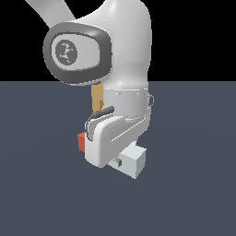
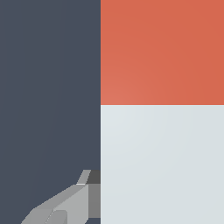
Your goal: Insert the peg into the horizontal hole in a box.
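The peg (image 1: 134,161) lies crosswise under my hand. Its red-orange end (image 1: 82,142) sticks out toward the exterior view's left and its white-grey end toward the right. My gripper (image 1: 118,162) sits over the peg's white-grey half, shut on it. In the wrist view the peg (image 2: 162,166) fills much of the frame at close range, red-orange part (image 2: 162,52) beyond the white part. One grey finger (image 2: 65,205) lies against its side and the other finger is hidden. Of the tan box (image 1: 97,99) only a narrow strip shows behind the arm. The hole is hidden.
The arm's large white links (image 1: 120,50) block the middle of the exterior view. A flat dark blue-grey floor (image 1: 193,184) stretches all around the peg and hand.
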Motion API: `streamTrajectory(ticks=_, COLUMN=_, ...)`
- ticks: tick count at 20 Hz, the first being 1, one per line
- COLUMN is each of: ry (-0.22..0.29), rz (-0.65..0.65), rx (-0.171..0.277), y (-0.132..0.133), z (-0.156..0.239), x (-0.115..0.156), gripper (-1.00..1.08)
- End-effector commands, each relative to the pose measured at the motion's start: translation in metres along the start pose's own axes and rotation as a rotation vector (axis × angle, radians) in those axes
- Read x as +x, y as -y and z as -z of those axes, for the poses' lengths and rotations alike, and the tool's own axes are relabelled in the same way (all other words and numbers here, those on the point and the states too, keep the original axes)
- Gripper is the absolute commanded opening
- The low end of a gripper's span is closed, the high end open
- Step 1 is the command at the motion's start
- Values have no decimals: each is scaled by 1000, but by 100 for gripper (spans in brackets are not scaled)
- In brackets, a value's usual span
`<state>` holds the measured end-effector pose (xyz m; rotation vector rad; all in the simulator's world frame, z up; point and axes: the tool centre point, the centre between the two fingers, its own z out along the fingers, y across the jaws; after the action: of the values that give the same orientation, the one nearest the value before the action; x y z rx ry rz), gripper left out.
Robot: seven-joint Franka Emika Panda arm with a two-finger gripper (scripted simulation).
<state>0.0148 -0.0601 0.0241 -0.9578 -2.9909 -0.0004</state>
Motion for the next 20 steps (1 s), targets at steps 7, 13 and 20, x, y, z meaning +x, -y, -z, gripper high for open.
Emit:
streamTrajectory(ticks=7, ry=0, rz=-2, rx=0, y=0, z=0, x=0, gripper=-100)
streamTrajectory(ticks=13, ry=0, rz=-40, rx=0, y=0, z=2, x=7, gripper=-100)
streamTrajectory(ticks=20, ry=0, rz=-140, rx=0, y=-1, z=7, x=26, gripper=-100)
